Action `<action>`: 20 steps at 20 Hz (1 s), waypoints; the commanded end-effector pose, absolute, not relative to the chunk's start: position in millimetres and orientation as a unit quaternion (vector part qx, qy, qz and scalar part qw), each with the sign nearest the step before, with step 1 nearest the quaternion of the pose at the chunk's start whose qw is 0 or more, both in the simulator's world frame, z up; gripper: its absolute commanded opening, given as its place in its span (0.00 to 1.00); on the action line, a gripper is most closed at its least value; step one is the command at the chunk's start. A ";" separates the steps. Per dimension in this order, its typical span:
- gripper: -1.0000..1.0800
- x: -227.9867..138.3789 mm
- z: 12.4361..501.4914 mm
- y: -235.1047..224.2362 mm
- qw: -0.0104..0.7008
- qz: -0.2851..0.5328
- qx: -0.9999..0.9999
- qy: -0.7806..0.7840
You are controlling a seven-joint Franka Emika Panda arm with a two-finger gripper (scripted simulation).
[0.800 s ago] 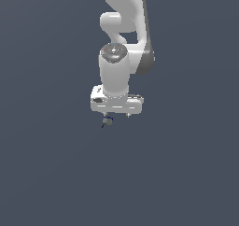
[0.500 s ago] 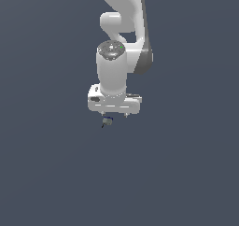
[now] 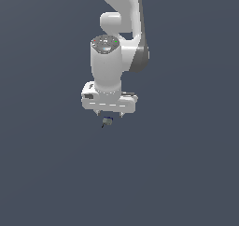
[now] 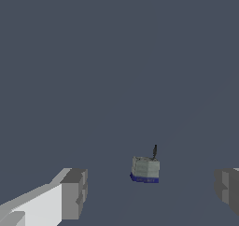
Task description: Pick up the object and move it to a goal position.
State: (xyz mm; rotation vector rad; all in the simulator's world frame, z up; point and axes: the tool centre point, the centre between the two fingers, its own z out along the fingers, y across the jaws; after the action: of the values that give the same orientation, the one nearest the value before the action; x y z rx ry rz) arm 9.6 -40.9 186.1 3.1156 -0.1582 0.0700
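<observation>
The object point(image 3: 107, 121) is a tiny grey-green block with a blue underside and a thin dark stalk on top. In the exterior view it sits just under my white gripper point(image 3: 109, 114). In the wrist view the object point(image 4: 145, 170) lies between my two grey fingers, nearer the middle than either one. My gripper point(image 4: 150, 188) is open. One finger point(image 4: 73, 192) and the other finger point(image 4: 228, 190) stand well apart, and neither touches the object.
A plain dark grey-blue surface fills both views. The white arm point(image 3: 120, 15) rises above the gripper to the top of the exterior view. Nothing else shows.
The gripper has shifted a little to the exterior view's left and the wrist above it has leaned that way. The object has stayed where it was.
</observation>
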 end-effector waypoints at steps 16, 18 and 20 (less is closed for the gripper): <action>0.96 -30.5 92.0 -63.3 0.001 0.006 0.995 -0.102; 0.96 -36.8 81.3 -66.0 0.001 0.004 0.994 -0.108; 0.96 -41.8 73.0 -68.2 0.000 0.002 0.994 -0.114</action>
State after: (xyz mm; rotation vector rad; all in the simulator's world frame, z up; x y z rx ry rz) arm -37.8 -66.5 79.7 3.1216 -0.3427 0.0083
